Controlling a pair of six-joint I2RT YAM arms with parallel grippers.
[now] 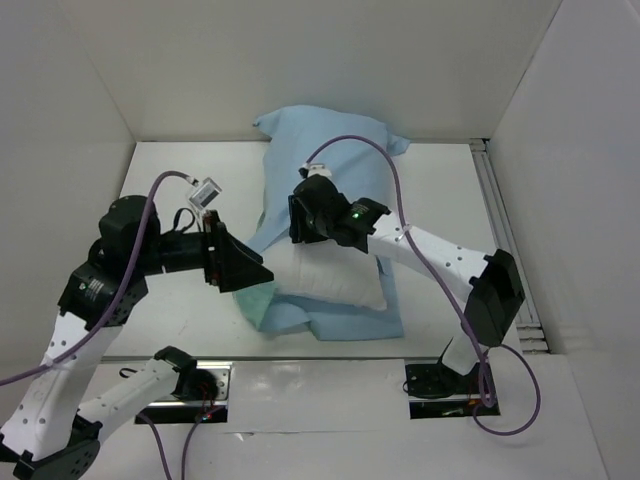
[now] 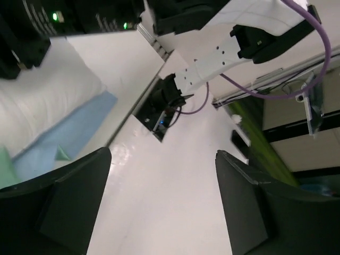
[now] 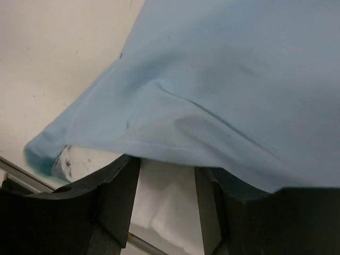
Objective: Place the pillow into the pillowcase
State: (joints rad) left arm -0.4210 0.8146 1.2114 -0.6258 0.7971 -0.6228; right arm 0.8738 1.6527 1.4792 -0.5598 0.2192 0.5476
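Black fingers (image 2: 69,212) of the left gripper (image 1: 252,275) are standing wide apart just off the pillow's near left corner, and nothing is sitting between them. In the left wrist view only bare white table (image 2: 159,212) is showing through the gap, so that hand is holding nothing.

Moving in, the pillow (image 1: 330,278) is lying lengthwise in the middle of the table, and its near end is poking out, plain white and uncovered. Underneath that bare end the pillowcase (image 1: 335,140) is spreading out as a loose pale blue flap on the pillow's near side. A patch of its sea-green face (image 1: 254,302) is peeping out at the pillow's near left corner, right beside the left gripper.

Further along, the right gripper (image 1: 303,215) is hovering over the top of the pillow, where the blue hem is crossing it. In the right wrist view its fingers are sitting partly apart with white pillow showing in the gap. The hem is draping across the fingertips. Whether any cloth is caught on them I cannot tell, but it is not looking like a pinch.

Beyond the hem, everything is wrapped in blue, right up to the pillow's far end.

I am judging this as well underway but not finished: the greater part of the pillow is sheathed. What is remaining is drawing the mouth of the case over the bare near end, upper and lower layers together, so no white is showing.
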